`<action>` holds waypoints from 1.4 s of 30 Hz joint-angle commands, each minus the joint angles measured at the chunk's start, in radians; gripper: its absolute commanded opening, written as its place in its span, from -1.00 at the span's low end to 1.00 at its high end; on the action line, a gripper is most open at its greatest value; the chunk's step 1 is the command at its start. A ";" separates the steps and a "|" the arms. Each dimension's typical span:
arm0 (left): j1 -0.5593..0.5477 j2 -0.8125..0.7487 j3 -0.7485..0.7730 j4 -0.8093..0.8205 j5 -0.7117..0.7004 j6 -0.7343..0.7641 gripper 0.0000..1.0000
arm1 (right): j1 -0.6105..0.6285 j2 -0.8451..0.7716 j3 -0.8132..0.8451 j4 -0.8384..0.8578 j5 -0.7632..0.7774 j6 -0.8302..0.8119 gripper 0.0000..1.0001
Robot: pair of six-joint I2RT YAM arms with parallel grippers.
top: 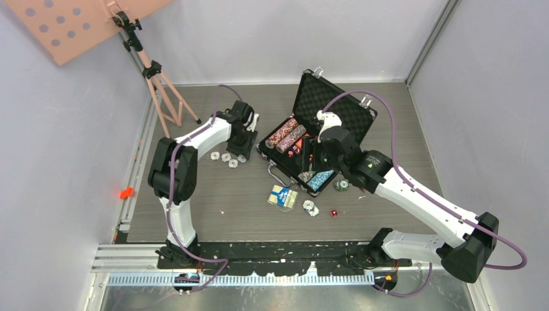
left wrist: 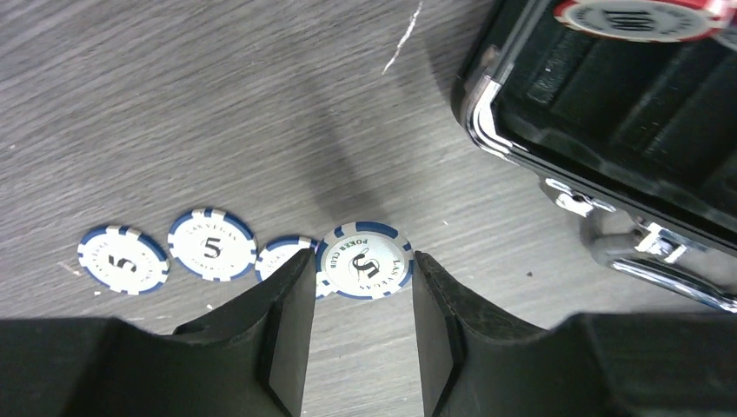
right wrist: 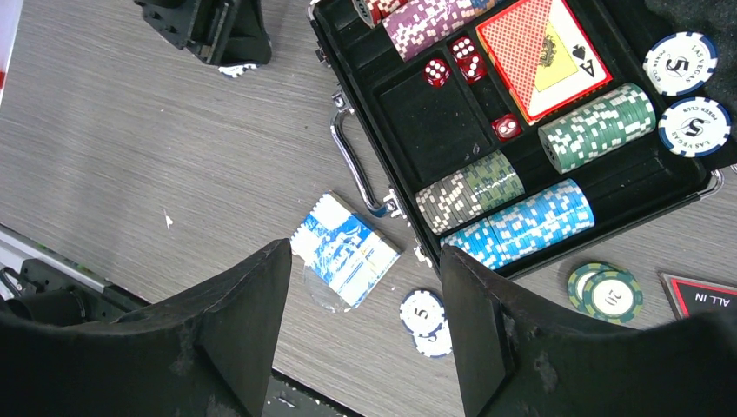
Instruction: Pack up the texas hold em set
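The black silver-trimmed briefcase (top: 336,103) lies open at the table's middle. In the right wrist view it (right wrist: 348,52) holds rows of chips (right wrist: 521,221), a red deck (right wrist: 539,52) and red dice (right wrist: 435,72). A blue and white packet and two white-blue 5 chips (right wrist: 423,311) lie on the table in front of it. My right gripper (right wrist: 363,252) is open and empty above the case. My left gripper (left wrist: 362,259) is low over the table left of the case, with its fingers closed on a flat white-blue 5 chip (left wrist: 363,261). Three more 5 chips (left wrist: 212,245) lie to its left.
A pink tripod (top: 162,84) and a perforated pink board (top: 71,23) stand at the back left. Green 20 chips (right wrist: 607,291) and a black "ALL IN" plate (right wrist: 700,291) lie by the case's near corner. A red die (top: 334,212) lies on the table. The case handle (right wrist: 348,165) sticks out in front.
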 commanded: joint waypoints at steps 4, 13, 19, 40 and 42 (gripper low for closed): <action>-0.011 -0.135 -0.036 0.038 0.026 -0.026 -0.24 | -0.001 0.000 0.008 -0.009 0.035 0.011 0.39; -0.021 -0.195 -0.080 0.067 0.050 -0.049 -0.25 | -0.004 0.080 0.024 -0.057 0.043 0.021 0.36; -0.021 -0.183 -0.115 0.075 0.062 -0.071 -0.25 | -0.008 0.125 0.030 -0.066 0.018 0.032 0.31; -0.057 -0.399 -0.366 0.285 0.033 -0.143 0.99 | -0.060 0.440 0.183 -0.026 0.109 0.018 0.06; -0.060 -0.464 -0.427 0.336 0.027 -0.155 0.98 | -0.075 0.484 0.219 -0.003 0.115 0.039 0.02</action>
